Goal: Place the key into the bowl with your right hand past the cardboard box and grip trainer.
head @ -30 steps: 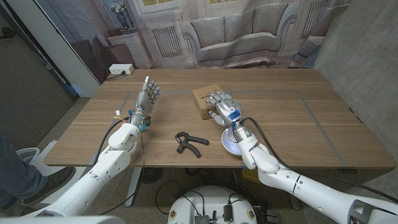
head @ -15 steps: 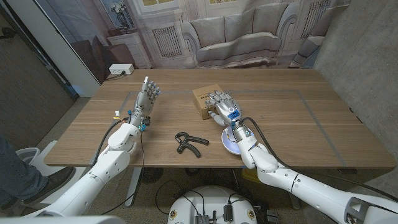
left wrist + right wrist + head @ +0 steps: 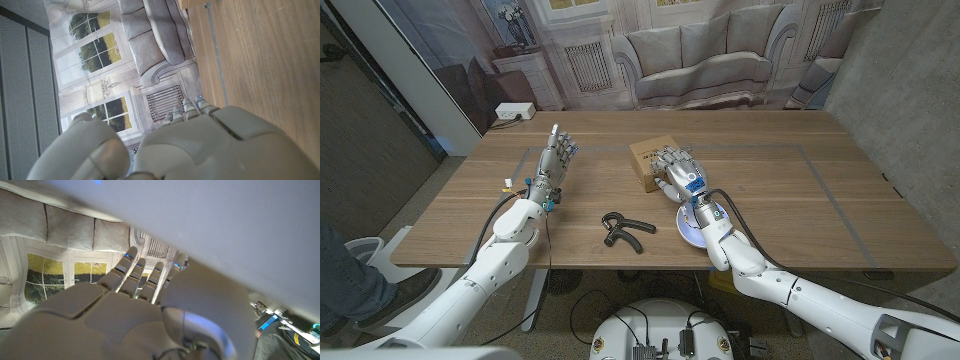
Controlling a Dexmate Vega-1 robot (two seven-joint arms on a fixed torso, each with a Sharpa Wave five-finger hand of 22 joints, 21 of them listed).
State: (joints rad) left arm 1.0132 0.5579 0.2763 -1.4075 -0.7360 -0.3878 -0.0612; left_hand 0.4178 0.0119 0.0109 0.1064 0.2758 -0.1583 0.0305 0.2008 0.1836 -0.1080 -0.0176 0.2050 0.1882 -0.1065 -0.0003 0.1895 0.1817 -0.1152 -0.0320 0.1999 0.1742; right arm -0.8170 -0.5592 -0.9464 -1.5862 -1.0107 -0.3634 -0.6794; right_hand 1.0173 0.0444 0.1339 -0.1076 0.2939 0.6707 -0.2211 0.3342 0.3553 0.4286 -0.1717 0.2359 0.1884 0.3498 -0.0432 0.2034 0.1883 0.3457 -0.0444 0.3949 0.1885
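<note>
Nearest the robot on the desk (image 3: 840,200), one black grip trainer (image 3: 622,230) lies flat, with one white bowl (image 3: 691,231) just to its right, partly covered by the right forearm. No writing can be read on either.

Next out, the right robot hand (image 3: 680,173) hovers with its back up, fingers spread and reaching over the near right edge of the single cardboard box (image 3: 648,160). The box shows no legible label. Whether that hand has hold of anything, I cannot tell: its palm faces away, and the right wrist view gives only the back of the right robot hand (image 3: 125,310) with straight fingers. The key cannot be made out in any view, so its place relative to the hand is unclear.

Over on the left, the left robot hand (image 3: 556,158) stands on its edge, fingers straight and apart, holding nothing.

Farthest back, one white power strip (image 3: 514,111) sits on the desk's far left corner.
</note>
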